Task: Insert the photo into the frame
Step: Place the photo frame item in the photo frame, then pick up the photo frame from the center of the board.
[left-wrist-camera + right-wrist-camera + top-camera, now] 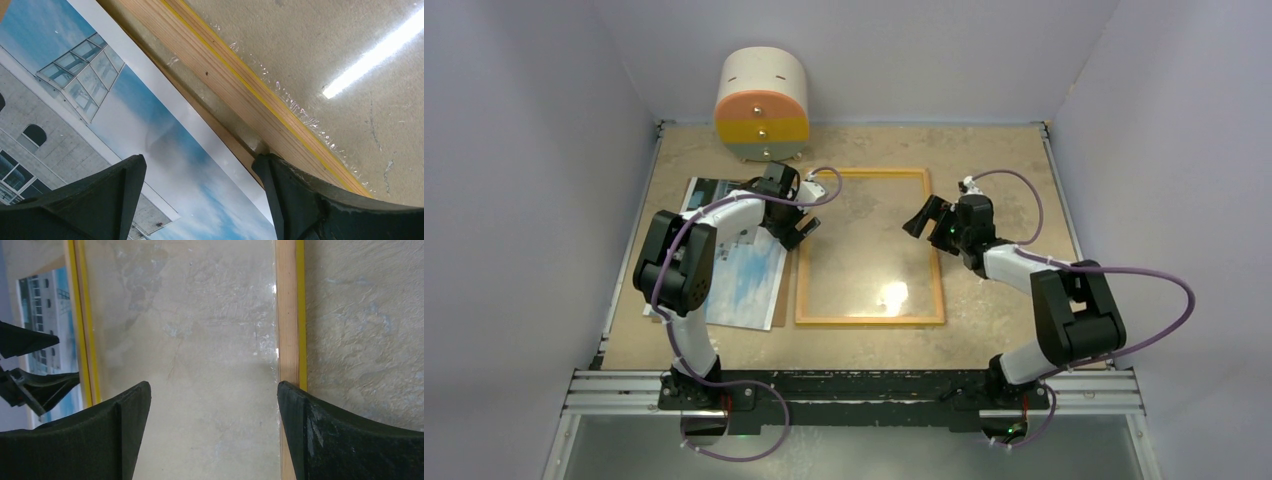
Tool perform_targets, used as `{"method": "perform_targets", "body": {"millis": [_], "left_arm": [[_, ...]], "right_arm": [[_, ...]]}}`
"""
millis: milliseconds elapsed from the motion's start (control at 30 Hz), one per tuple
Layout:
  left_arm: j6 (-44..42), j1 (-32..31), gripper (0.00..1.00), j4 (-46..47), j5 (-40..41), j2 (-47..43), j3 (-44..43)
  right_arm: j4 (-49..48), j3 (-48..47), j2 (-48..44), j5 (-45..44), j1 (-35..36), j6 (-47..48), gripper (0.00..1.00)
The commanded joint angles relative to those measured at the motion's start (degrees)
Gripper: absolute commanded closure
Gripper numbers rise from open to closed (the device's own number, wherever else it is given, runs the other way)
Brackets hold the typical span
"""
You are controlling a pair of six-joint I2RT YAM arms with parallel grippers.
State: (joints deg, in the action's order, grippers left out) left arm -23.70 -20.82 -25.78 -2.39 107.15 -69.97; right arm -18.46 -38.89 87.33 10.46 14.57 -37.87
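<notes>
The frame (869, 320) lies flat in the middle of the table with its wood-coloured back up, and a clear pane fills it. To its left the photo (744, 280) lies picture side up. My left gripper (796, 226) is open, low over the photo's right edge (165, 165), with one finger by the frame's left rail (225, 85). Nothing is between its fingers (200, 160). My right gripper (927, 215) is open above the frame's right rail (286, 315) and holds nothing (214, 387). In the right wrist view the photo (47, 305) shows past the far rail.
A brown backing sheet (782, 305) lies under the photo, its edge showing beside the frame. A round drawer unit (762, 105) with orange, yellow and grey drawers stands at the back left. Grey walls enclose the table on three sides. Glare sits on the pane (891, 293).
</notes>
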Motion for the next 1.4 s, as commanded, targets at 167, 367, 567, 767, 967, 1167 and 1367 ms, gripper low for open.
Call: {"method": "perform_targets", "body": {"millis": [167,367,567,767,967,1167,1367], "left_arm": [[0.6,-2.6,0.10,2.7,-4.1,2.6,-0.6],[0.3,-2.6,0.10,2.5,-3.7,2.3,-0.6],[0.4,-2.6,0.10,2.5,-3.9,2.2,-0.4],[-0.1,-2.5,0.10,2.7,-2.7,1.4,-0.2],[-0.5,-1.0,0.10,2.2,-2.8,0.7,-0.8],[-0.3,-0.5,0.10,1.9,-2.9,0.2,-1.1],[0.9,-0.6,0.10,2.3,-3.5,1.3,-1.1]], "right_arm": [[-4.0,5.4,-3.7,25.5,0.4,-12.3,0.04],[-7.2,5.9,-6.4,29.3,0.1,-15.7,0.05],[-8.0,6.3,-8.4,29.9,-0.1,-17.4,0.05],[2.7,3.1,-10.9,23.7,-0.8,-10.6,0.05],[22.0,-4.7,-12.7,1.9,-1.0,0.5,0.05],[26.5,-4.4,-11.9,-11.6,-0.9,1.2,0.02],[21.8,-0.4,-9.3,-10.6,-1.0,0.4,0.01]]}}
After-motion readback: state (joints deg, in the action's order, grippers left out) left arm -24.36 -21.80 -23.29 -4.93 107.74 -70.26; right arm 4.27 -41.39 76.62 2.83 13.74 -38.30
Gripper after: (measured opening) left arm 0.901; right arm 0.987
